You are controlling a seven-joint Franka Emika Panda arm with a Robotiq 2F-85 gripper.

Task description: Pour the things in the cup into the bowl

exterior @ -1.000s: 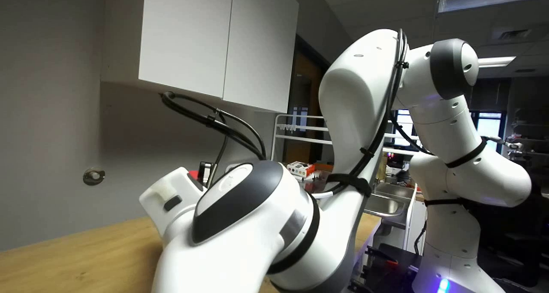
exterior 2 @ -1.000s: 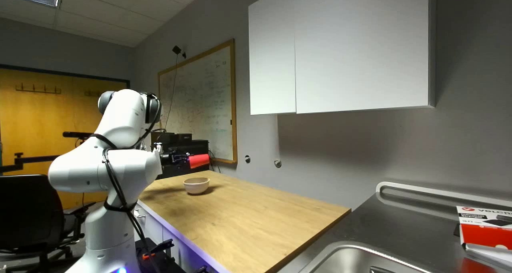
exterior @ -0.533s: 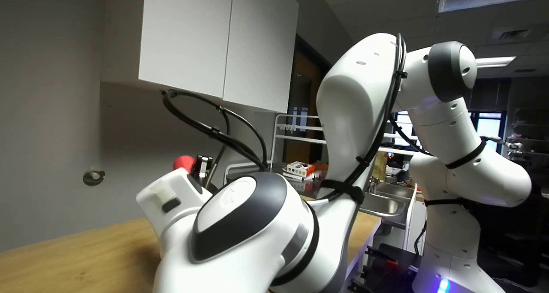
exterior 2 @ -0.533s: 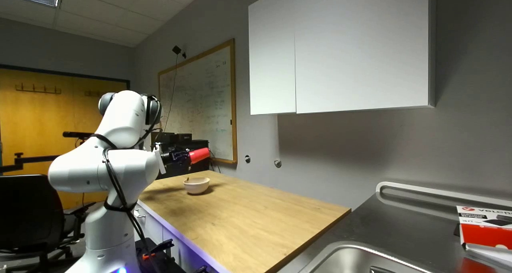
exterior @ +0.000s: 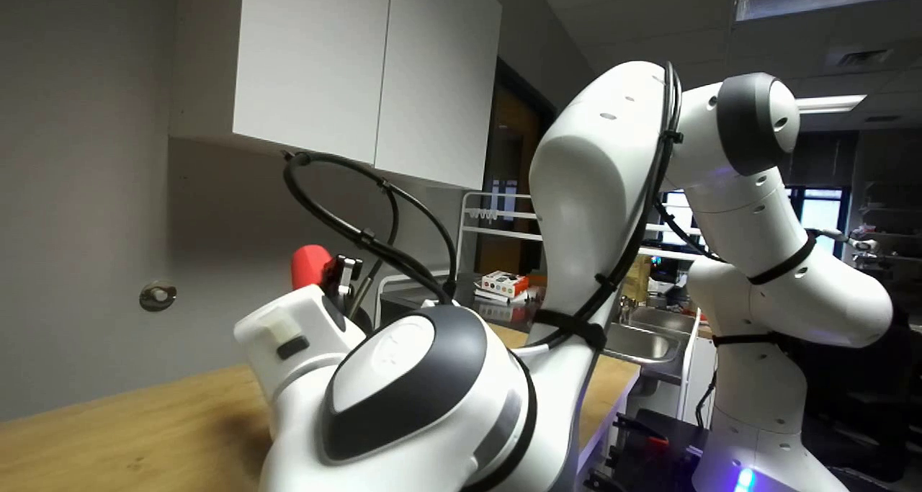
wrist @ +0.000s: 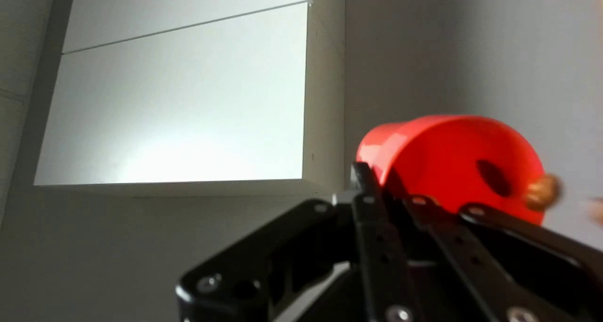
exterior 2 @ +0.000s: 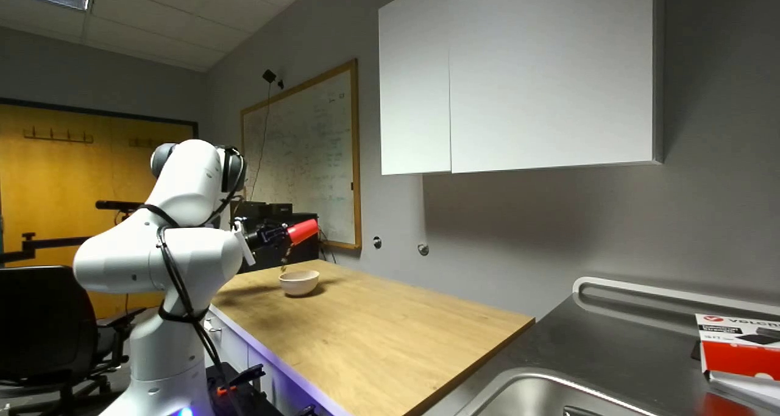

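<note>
The red cup [exterior 2: 303, 231] is in my gripper [exterior 2: 285, 234], above the white bowl [exterior 2: 299, 285] on the wooden table in an exterior view. The cup tips with its base up and its mouth down toward the gripper. Small brown pieces [exterior 2: 285, 257] fall from it toward the bowl's left rim. In the wrist view the gripper [wrist: 382, 183] is shut on the wall of the cup [wrist: 464, 157], one finger inside and one outside. A blurred brown piece [wrist: 542, 192] is at the cup's rim. The cup [exterior: 310, 265] also shows behind the arm in an exterior view, where the bowl is hidden.
White wall cabinets [exterior 2: 518, 75] hang above the table [exterior 2: 378, 331]. A grey wall stands behind it. A dark counter with a sink [exterior 2: 548, 391] and a red and white box [exterior 2: 740, 349] adjoin the table. Black cables [exterior: 374, 240] loop over the wrist.
The cup has tilted further, its base rising and its mouth lowering toward the gripper. Brown pieces that did not show one second ago now fall in a stream. The arm has shifted slightly.
</note>
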